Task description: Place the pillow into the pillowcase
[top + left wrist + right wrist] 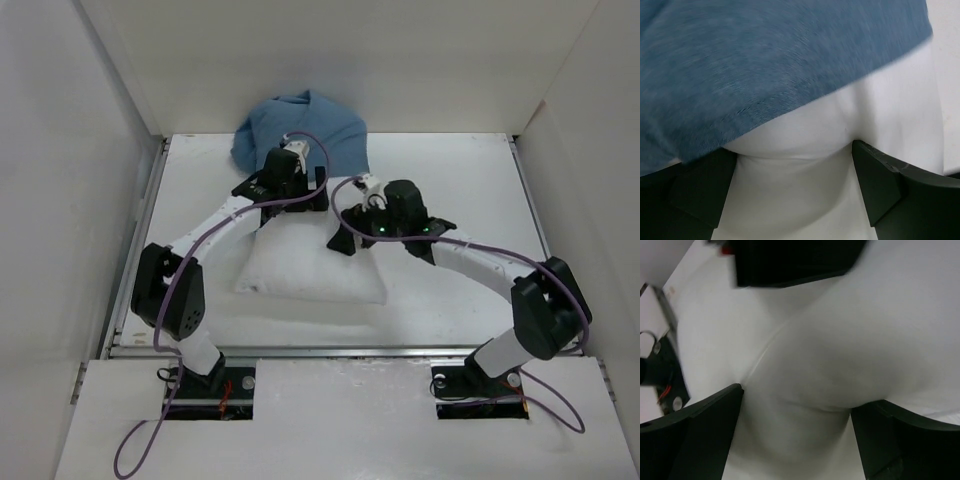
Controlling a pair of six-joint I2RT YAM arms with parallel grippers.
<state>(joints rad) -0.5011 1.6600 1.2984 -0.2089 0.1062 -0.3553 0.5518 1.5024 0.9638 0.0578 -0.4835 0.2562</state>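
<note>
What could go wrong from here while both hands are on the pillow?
1. The pillowcase covers only the far end of the pillow. Pushing could bunch the cloth against the back wall instead of sliding the pillow in.
2. The left hand and right hand straddle soft, bulging fabric with fingers spread, so either may slip off.

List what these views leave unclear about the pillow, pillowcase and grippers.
- Pillowcase mouth: top view, left arm covers it; left wrist view, blurred and cut off by the frame.
- Pillow far edge: top view, under the pillowcase.
- Left gripper, right gripper: wrist views, fingers straddle pillow; pressing or only resting, unclear.
</note>
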